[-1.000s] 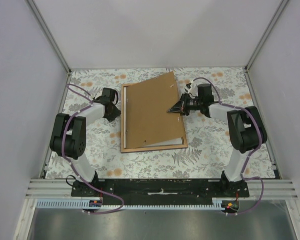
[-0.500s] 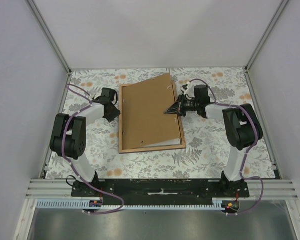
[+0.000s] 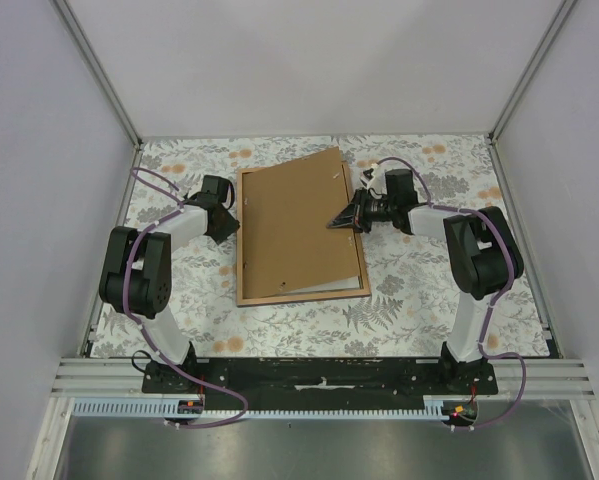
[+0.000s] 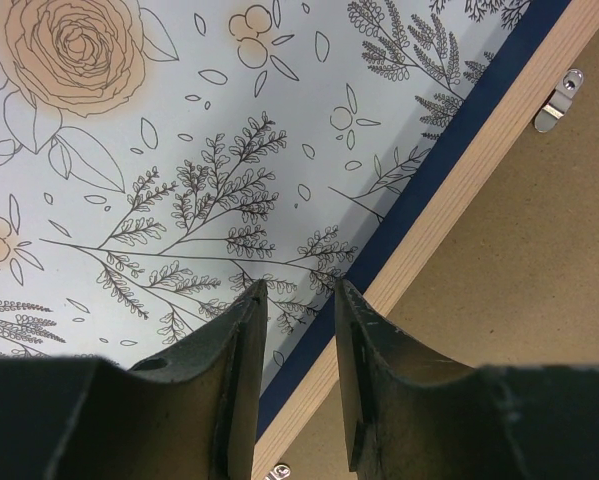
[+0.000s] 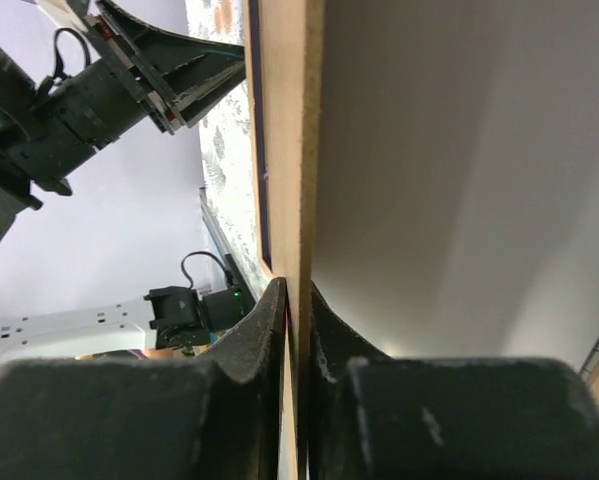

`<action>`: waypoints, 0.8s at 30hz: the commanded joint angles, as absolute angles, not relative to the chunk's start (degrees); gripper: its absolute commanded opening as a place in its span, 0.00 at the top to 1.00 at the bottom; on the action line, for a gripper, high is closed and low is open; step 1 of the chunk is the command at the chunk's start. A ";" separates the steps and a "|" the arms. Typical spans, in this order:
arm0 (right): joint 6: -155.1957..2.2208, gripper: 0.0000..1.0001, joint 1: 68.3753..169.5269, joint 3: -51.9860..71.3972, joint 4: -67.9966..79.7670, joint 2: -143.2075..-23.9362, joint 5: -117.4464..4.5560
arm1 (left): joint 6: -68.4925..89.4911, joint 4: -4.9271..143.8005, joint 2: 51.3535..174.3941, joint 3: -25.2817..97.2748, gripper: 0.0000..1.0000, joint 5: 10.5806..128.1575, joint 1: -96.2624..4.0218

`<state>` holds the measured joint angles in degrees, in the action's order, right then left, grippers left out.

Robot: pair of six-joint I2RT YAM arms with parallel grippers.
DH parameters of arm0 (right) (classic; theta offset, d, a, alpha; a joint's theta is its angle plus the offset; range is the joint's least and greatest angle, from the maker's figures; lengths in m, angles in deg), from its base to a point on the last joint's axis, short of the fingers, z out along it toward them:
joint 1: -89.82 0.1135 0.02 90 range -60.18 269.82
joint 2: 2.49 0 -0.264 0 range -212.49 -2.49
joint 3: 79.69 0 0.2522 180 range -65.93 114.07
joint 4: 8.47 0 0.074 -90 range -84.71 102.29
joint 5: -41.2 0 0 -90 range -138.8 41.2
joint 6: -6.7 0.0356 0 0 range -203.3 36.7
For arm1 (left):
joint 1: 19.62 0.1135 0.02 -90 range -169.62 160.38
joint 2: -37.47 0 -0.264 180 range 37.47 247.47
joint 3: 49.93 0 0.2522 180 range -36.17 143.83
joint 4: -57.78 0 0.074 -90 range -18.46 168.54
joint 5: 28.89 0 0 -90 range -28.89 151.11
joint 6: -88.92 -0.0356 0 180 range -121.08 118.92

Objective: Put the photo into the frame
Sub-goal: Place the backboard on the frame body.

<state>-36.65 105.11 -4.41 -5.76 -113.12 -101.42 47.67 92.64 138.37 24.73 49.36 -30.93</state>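
The frame [image 3: 247, 240] lies flat on the floral table, its light wood rim showing along the left and near sides. A brown backing board [image 3: 299, 225] lies askew over it, its far right corner past the rim. My right gripper [image 3: 334, 222] is shut on the board's right edge, and in the right wrist view its fingers [image 5: 297, 290] pinch the thin board [image 5: 289, 150]. My left gripper [image 3: 234, 225] is open and empty at the frame's left side. Its fingertips are beside the blue outer side of the rim [image 4: 479, 165]. The photo's print is not visible. A pale surface [image 5: 459, 200] lies beside the board.
A metal turn clip [image 4: 557, 100] sits on the frame's inner edge by the board [image 4: 519, 270]. White enclosure walls stand at the left, right and back. The left arm [image 5: 99, 100] shows across the table in the right wrist view.
My right gripper has moved a little left with the backing board, which now lies straighter over the frame. The frame has shifted slightly left. The left gripper has hardly moved.
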 commanded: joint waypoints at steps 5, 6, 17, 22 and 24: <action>-44.89 0.65 106.26 0.95 6.59 -110.43 -92.94 | 46.03 91.84 137.05 25.09 0.60 50.30 -30.52; -45.50 0.63 106.26 1.48 8.26 -110.25 -91.79 | 46.03 91.76 136.96 24.91 0.60 50.30 -30.43; -51.83 0.37 106.26 5.26 22.77 -106.21 -78.53 | 45.77 91.75 136.43 24.82 0.60 51.09 -29.99; -54.73 0.33 106.17 6.40 28.74 -102.52 -70.27 | 45.41 91.84 135.47 24.65 0.60 51.53 -29.82; -55.87 0.30 106.17 6.76 31.47 -100.76 -65.62 | 45.33 92.11 135.12 24.74 0.60 51.79 -29.82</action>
<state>-51.99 106.16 3.39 25.47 -106.26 -75.33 47.19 92.62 138.02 24.71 50.89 -30.17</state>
